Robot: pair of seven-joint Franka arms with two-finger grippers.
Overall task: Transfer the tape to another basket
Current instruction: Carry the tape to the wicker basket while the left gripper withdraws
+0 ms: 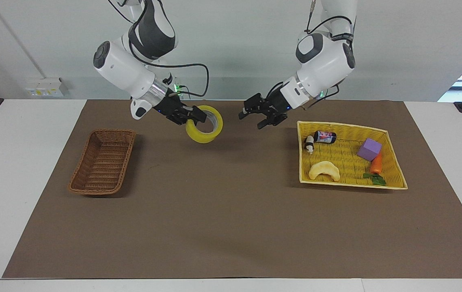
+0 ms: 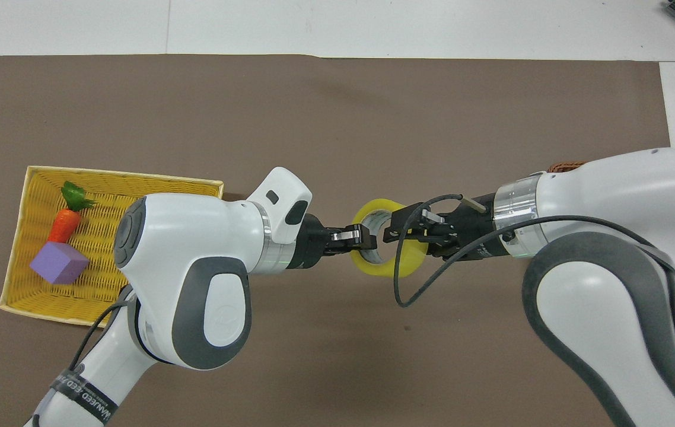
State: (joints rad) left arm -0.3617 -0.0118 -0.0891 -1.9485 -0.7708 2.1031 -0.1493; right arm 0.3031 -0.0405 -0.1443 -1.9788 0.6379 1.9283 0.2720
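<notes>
Facing view: right claw [image 1: 192,117] grips tape [image 1: 205,132], left claw [image 1: 252,117] spread, empty, apart; overhead they seemingly touch.

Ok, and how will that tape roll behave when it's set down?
Likely stiff: the tape shows a true ring while the right gripper pinches only one wall, above the mat. Round, so set on edge in the basket it could roll; flat looks safer. The left gripper hangs open above the mat, moving away from the tape.
</notes>
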